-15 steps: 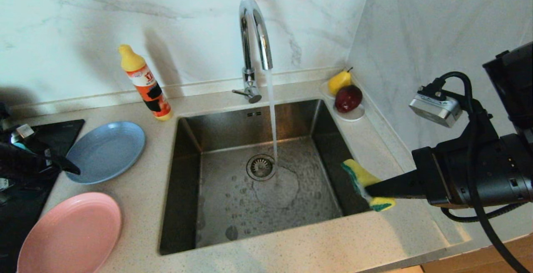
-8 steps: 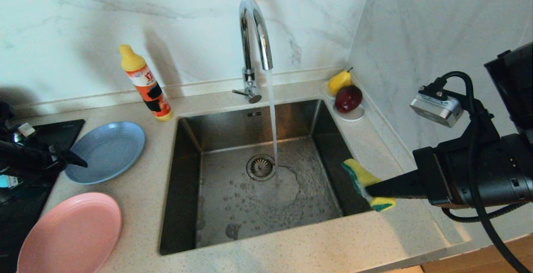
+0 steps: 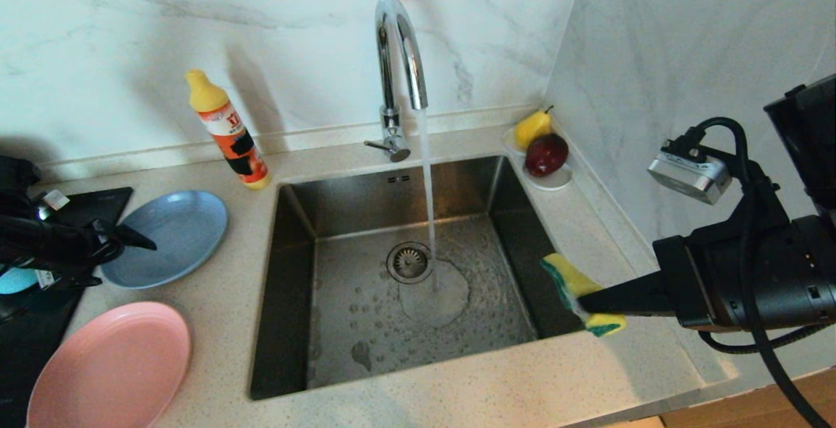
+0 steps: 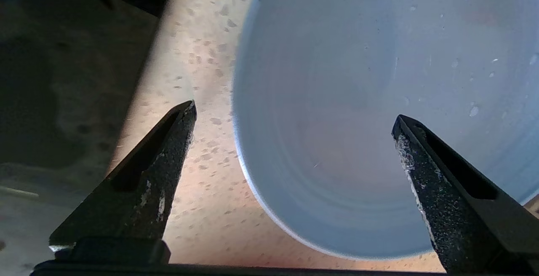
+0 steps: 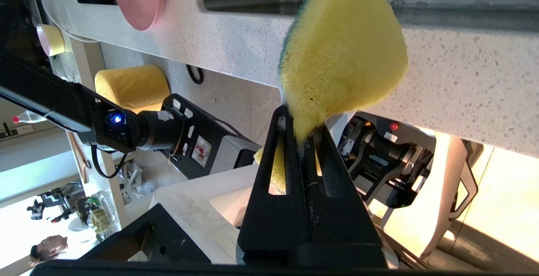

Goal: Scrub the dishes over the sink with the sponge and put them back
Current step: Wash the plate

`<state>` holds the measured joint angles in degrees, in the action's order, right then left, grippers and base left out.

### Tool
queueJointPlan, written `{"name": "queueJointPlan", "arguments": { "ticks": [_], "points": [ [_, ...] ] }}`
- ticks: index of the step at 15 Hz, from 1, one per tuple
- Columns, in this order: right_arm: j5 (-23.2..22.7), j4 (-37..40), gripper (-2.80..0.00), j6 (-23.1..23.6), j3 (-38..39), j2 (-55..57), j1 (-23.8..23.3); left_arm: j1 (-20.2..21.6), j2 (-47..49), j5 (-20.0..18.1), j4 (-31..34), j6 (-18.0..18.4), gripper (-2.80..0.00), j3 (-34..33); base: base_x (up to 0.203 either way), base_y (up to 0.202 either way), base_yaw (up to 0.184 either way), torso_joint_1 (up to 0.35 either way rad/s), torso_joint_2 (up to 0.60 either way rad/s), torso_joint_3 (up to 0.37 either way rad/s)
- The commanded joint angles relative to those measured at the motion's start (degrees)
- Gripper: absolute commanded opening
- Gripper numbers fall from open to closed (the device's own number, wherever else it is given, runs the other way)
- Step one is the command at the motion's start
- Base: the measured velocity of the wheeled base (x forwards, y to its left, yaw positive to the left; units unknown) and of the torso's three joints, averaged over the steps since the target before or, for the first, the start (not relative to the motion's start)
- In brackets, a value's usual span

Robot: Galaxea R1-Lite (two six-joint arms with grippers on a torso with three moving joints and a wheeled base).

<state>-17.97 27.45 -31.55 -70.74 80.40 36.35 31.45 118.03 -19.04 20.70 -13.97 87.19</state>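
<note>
Speckled counter [image 3: 457,395], marble walls, tap running into the sink [image 3: 405,284]. Left gripper [image 4: 294,116]: jaws wide apart, straddling the light-blue plate's [image 3: 166,235] near rim, likely lining up a pick. Pink plate [image 3: 108,366] beside it. Right gripper [image 5: 301,137] pinched on the sponge [image 3: 578,291] at the sink's right edge, kept ready for scrubbing.
</note>
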Motion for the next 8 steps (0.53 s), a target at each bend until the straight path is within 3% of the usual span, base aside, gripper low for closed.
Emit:
{"name": "queueJointPlan", "arguments": {
  "ticks": [1,8],
  "points": [
    [-0.1,0.1,-2.8,-0.2,0.3,-0.2,0.0,-1.1,1.0,0.2,0.2,-1.7,0.0,0.8,0.0,0.0,0.0,0.0,0.0,0.0],
    [-0.1,0.1,-2.8,-0.2,1.3,-0.3,-0.1,-1.6,1.2,0.4,0.1,-3.2,0.0,2.8,0.0,0.0,0.0,0.0,0.0,0.0]
  ]
}}
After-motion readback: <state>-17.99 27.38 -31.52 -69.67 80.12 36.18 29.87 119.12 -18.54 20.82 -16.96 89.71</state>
